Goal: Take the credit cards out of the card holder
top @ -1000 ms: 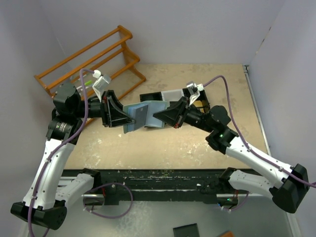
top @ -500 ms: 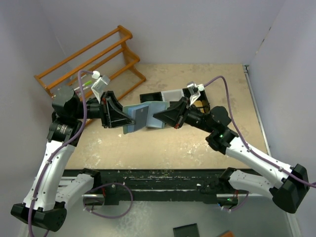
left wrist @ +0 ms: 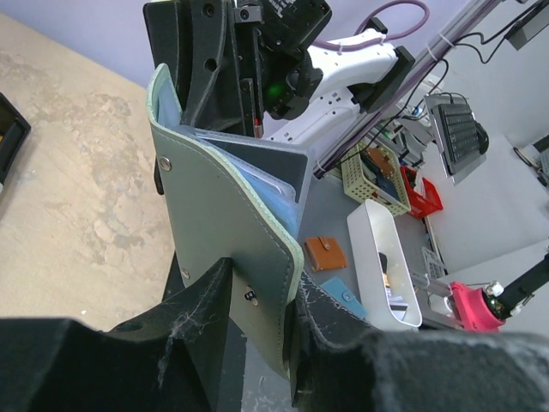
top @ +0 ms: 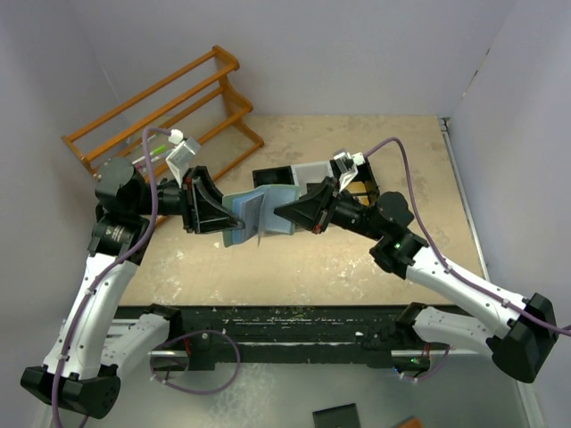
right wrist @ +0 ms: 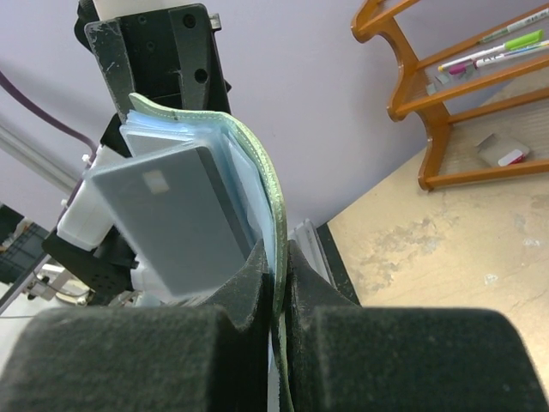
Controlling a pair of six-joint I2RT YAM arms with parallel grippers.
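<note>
Wallet (top: 272,201) hangs in mid-air at frame centre, half open, long axis running left to right between the arms; left gripper (top: 230,217) pinches one flap; right gripper (top: 281,214) clamps the other; a grey card (right wrist: 167,219) juts from its slot; likely next, one gripper lets go and pinches that card.

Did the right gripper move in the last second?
Yes, slightly: the right gripper, shut on the card holder, has edged left along the black-and-white tray behind it, toward the wooden rack.
</note>
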